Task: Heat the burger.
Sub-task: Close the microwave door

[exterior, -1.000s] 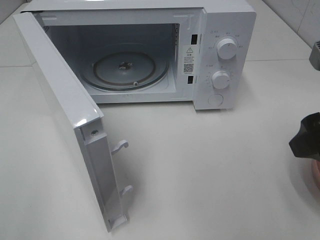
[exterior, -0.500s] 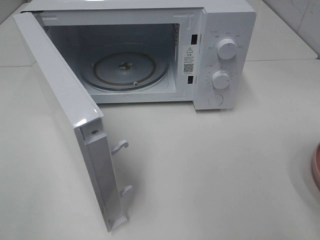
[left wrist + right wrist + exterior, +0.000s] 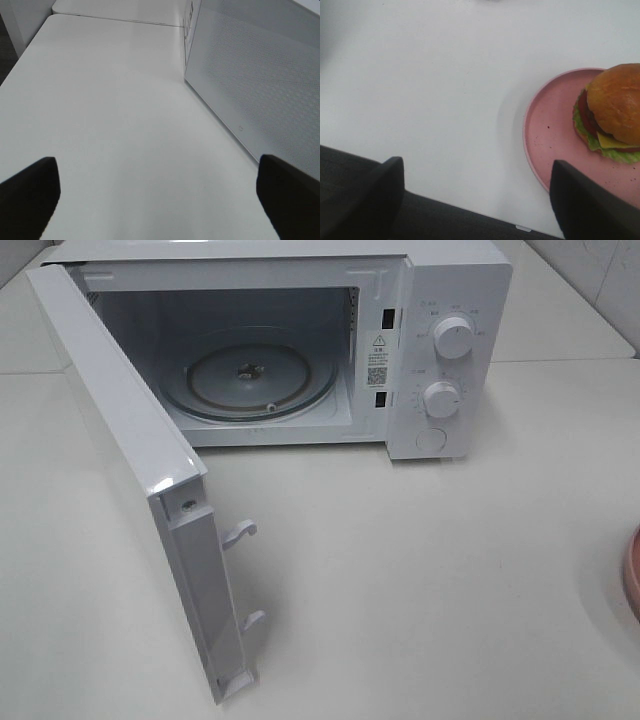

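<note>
A: One change only: gone from the high view, the right end effector [image 3: 477,197], dark against the table's right edge a second ago. Pulled back past that edge since.

B: Spread or pressed together?

A: Spread wide, pinching nothing. Hangs above the table [image 3: 420,570] beside the pink plate [image 3: 550,135], not over it.

B: And the burger [image 3: 612,107]?

A: Sits on that plate, close to the table's right edge, untouched. Seen only from the right wrist; from above, just a sliver of pink rim at that edge.

B: Left side?

A: Left end effector [image 3: 160,200] spread as well, empty, over bare table next to the outer face of the swung-out door [image 3: 120,430].

B: Meaning for the task?

A: Early days, probably. Microwave [image 3: 455,340] wide open at the table's back edge, glass turntable [image 3: 250,380] bare, nothing loaded. Looks like lining up for a pickup. Likely next: close on the plate rim or the bun, then carry across to the cavity, well apart from here.

B: Risk?

A: Tall stack, glossy bun. Could slide or topple if tilted.
</note>
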You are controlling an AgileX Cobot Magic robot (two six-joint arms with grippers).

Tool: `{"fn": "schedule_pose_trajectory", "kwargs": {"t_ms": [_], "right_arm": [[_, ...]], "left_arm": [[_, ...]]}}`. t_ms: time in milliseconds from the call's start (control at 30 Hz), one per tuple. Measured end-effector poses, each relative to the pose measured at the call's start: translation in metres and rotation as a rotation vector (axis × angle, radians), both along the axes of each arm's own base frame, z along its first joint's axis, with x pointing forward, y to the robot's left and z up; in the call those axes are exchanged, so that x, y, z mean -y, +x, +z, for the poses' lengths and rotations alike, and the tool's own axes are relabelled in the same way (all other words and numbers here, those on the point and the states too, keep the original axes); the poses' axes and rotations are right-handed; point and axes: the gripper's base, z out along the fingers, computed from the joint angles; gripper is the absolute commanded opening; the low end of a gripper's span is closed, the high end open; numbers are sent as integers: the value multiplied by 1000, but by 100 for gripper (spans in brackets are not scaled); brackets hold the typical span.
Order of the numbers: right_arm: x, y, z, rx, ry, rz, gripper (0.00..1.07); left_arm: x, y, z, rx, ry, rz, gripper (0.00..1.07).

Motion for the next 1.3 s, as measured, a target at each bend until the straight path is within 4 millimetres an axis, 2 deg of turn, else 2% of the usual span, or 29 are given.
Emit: {"fn": "schedule_pose_trajectory", "kwargs": {"t_ms": [300,367,833,1300], "right_arm": [[10,-16,5,165,53,-144,76],[13,-23,4,252,70,-200,76],[15,-42,-2,350,90,-258,76],[15,-43,-2,351,91,-263,74]], "left_arm": [[0,0,0,0,0,0,100],[0,0,0,0,0,0,100],[0,0,0,0,0,0,100],[0,0,0,0,0,0,100]]}}
